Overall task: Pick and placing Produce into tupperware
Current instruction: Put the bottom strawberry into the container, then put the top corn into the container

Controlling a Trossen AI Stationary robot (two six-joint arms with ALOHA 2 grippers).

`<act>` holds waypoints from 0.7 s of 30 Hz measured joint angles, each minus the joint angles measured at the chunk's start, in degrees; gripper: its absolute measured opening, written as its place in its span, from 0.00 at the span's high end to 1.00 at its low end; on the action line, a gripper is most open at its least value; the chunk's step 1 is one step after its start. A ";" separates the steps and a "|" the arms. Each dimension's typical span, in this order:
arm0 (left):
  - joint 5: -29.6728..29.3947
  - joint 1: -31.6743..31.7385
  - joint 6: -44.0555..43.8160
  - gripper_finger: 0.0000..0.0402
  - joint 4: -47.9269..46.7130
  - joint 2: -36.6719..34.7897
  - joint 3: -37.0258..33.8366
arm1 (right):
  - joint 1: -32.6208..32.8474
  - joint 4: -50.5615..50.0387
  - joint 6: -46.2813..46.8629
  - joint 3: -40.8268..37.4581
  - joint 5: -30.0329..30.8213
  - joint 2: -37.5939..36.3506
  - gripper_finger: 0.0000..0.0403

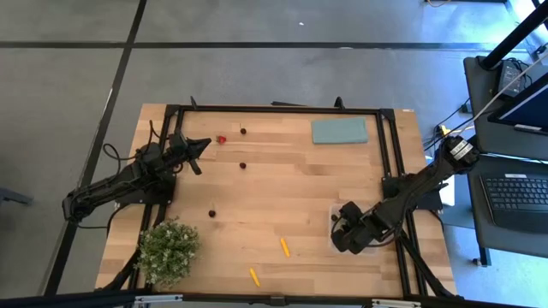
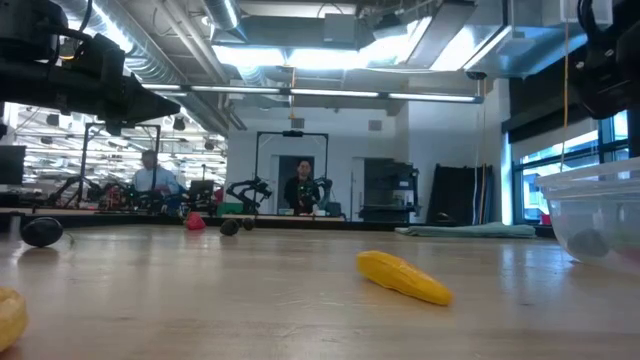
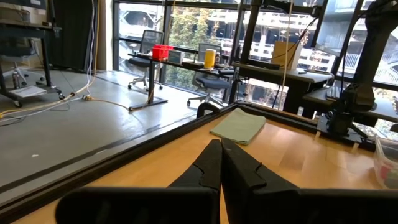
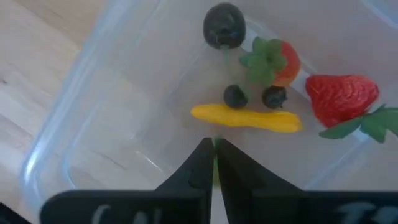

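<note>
The clear tupperware (image 1: 335,211) stands near the table's right edge. Its wall (image 4: 56,149) shows in the right wrist view. Inside lie two red strawberries (image 4: 341,96), a yellow stick (image 4: 245,118) and three dark berries (image 4: 224,26). My right gripper (image 4: 214,144) points down into the box just above the stick, its fingers shut to a thin slit. Loose produce lies on the wood: a red berry (image 1: 221,139), dark berries (image 1: 242,165) and two orange sticks (image 1: 284,247). My left gripper (image 3: 221,146) waits shut and level at the far left (image 1: 199,145). My right gripper shows a thin green sliver (image 4: 216,142) at the slit between its fingertips. Whether the fingers hold it, I cannot tell. The gripper comes from above, pointing down into the box.
A teal-grey slab (image 1: 339,131) lies at the far right of the table. A bushy green plant (image 1: 167,250) stands at the near left corner. A black frame rail (image 1: 274,109) runs along the table's far edge. Bare wood lies in the middle.
</note>
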 joint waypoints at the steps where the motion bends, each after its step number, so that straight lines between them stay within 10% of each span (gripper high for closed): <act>1: 0.01 0.00 0.00 1.00 0.00 0.00 0.01 | -0.02 -0.05 -0.04 -0.02 -0.27 0.00 0.93; 21: 0.00 0.00 0.15 1.00 0.00 -0.02 0.00 | -0.15 -0.87 -8.12 3.84 1.29 -5.61 0.36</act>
